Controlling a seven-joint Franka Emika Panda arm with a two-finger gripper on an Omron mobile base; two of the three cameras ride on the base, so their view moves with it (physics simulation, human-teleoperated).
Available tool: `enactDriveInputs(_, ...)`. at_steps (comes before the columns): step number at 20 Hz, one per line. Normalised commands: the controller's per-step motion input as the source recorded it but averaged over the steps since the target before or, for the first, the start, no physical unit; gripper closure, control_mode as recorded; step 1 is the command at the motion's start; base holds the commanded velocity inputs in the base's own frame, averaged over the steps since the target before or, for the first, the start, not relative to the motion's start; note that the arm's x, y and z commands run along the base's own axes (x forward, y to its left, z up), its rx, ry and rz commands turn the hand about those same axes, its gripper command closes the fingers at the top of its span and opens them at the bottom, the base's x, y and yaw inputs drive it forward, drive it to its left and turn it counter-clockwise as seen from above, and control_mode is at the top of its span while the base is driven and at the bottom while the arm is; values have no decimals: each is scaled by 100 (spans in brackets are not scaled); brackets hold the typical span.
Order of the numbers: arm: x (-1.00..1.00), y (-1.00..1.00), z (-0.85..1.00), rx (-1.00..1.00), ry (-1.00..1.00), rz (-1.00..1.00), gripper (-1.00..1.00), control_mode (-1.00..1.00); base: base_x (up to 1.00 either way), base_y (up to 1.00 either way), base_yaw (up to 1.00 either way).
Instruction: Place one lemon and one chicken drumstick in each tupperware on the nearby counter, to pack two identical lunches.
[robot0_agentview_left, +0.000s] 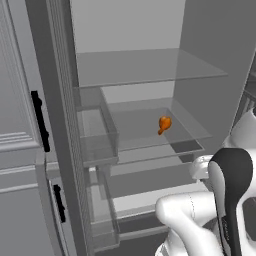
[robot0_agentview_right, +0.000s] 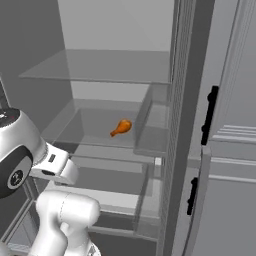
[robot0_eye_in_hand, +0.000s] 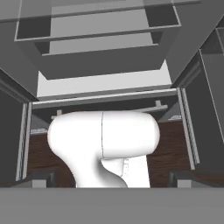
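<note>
Two dark fingertips (robot0_eye_in_hand: 41, 178) of the pincer (robot0_eye_in_hand: 112, 179) stand at the bottom of the hand view, far apart, so the pincer is released with nothing between its jaws. Just past them lies a dark brown wooden surface (robot0_eye_in_hand: 168, 151), and beyond it the lower drawers of an open fridge (robot0_eye_in_hand: 105, 48).

From the base views, the white arm (robot0_agentview_left: 200, 215) folds in front of the fridge, rising to about the height of the shelf that carries the food. One chicken drumstick (robot0_agentview_left: 164, 124) lies on the middle glass shelf (robot0_agentview_left: 145, 132), orange-brown, its thick end up and toward the back, its thin end pointing down and forward. It sits well apart from the pincer, higher and deeper in the fridge. The right base view shows it (robot0_agentview_right: 121, 128) close to the shelf's right side, near the clear door bins (robot0_agentview_right: 152, 125).

Above it, the upper glass shelf (robot0_agentview_left: 150, 67) is bare. A grey fridge door (robot0_agentview_left: 20, 150) with black handles (robot0_agentview_left: 40, 120) stands at the side.
</note>
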Motion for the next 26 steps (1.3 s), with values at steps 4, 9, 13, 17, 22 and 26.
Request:
enactDriveInputs(4,0,0,0,0,0,0,-100,100,51,0,0)
enactDriveInputs(9,0,0,0,0,0,0,-100,100,22,0,0)
enactDriveInputs(13,0,0,0,0,0,0,-100,100,2,0,0)
enactDriveInputs(17,0,0,0,0,0,0,-100,100,1,8,0)
enactDriveInputs(22,12,1,0,0,-11,-9,-100,-100,0,1,0)
enactDriveInputs(26,46,-1,0,0,-23,-31,-100,-100,0,0,0)
